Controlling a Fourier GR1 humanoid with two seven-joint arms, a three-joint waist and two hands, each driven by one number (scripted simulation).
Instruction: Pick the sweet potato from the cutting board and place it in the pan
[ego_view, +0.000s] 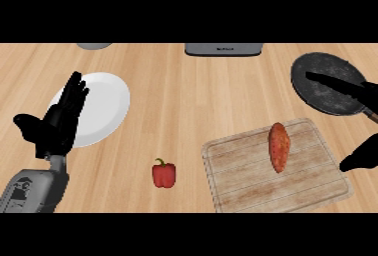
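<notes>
Sweet potato (279, 147) lay on cutting board (244, 185), near of pan (325, 97); left hand (55, 125) and right hand (354, 92) had fingers straight, apart, holding nothing.

Light wood-grain counter (192, 100), grey appliance (224, 48) at far edge, even light

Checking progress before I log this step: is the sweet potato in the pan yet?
No, the sweet potato lies on the cutting board, apart from the dark pan further back on the counter.
</notes>
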